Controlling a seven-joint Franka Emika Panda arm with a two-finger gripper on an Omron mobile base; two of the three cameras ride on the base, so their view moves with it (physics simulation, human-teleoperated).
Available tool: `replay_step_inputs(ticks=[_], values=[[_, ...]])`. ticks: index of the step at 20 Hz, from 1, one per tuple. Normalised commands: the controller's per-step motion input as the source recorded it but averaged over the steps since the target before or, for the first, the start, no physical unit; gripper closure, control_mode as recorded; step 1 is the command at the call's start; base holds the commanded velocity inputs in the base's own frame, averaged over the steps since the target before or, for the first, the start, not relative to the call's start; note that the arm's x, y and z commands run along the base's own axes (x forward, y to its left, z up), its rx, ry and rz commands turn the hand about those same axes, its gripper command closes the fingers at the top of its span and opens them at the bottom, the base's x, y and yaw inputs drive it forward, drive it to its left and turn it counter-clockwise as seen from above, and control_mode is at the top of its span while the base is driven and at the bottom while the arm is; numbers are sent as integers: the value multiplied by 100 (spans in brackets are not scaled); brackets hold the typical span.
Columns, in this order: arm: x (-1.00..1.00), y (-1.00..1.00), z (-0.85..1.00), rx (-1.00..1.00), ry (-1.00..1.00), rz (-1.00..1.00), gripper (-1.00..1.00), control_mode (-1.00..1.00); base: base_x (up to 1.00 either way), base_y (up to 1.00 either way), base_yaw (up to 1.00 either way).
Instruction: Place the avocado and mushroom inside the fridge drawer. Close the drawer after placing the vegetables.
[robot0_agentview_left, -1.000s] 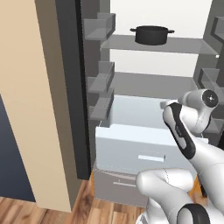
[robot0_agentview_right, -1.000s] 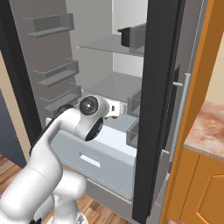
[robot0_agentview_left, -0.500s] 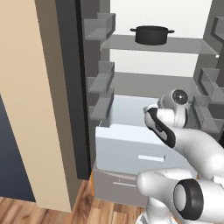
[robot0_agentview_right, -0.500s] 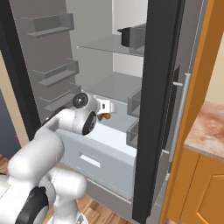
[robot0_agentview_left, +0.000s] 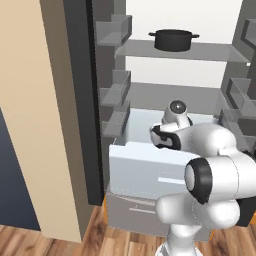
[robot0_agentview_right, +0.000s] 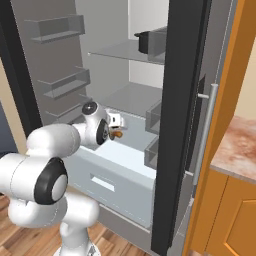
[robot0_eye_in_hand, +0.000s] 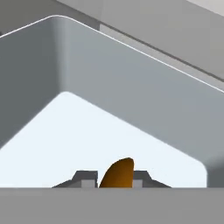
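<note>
Since the earlier frames the arm has swung leftward and forward, bringing the tool (robot0_agentview_right: 118, 133) from beside the fridge's right door bins to a spot over the open fridge drawer (robot0_agentview_left: 145, 172). The tool is pinched narrow on a small tan-brown lump that I take to be the mushroom (robot0_eye_in_hand: 117, 173); in the hand view it sits between the two dark fingertips, with the drawer's pale floor and grey walls beyond. No avocado can be made out in that part of the drawer. To do this step well, carry the mushroom well inside the rim, lower it close to the floor away from the walls, then part the tool and lift straight up before pushing the front panel shut. A black pot (robot0_agentview_left: 172, 39) stands on the upper shelf. No brand, label or writing is legible anywhere.
</note>
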Motion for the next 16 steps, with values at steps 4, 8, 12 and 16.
replay_step_inputs(ticks=[4, 8, 12, 16], values=[[11, -1, -59, 0, 3, 2, 100, -100, 0, 0, 0], [8, -1, -49, 0, 5, 1, 100, -100, 0, 0, 0], [12, -5, -36, 3, 8, 0, 100, -100, 0, 0, 0], [11, -16, -22, 9, 13, 0, 100, -100, 0, 0, 0]])
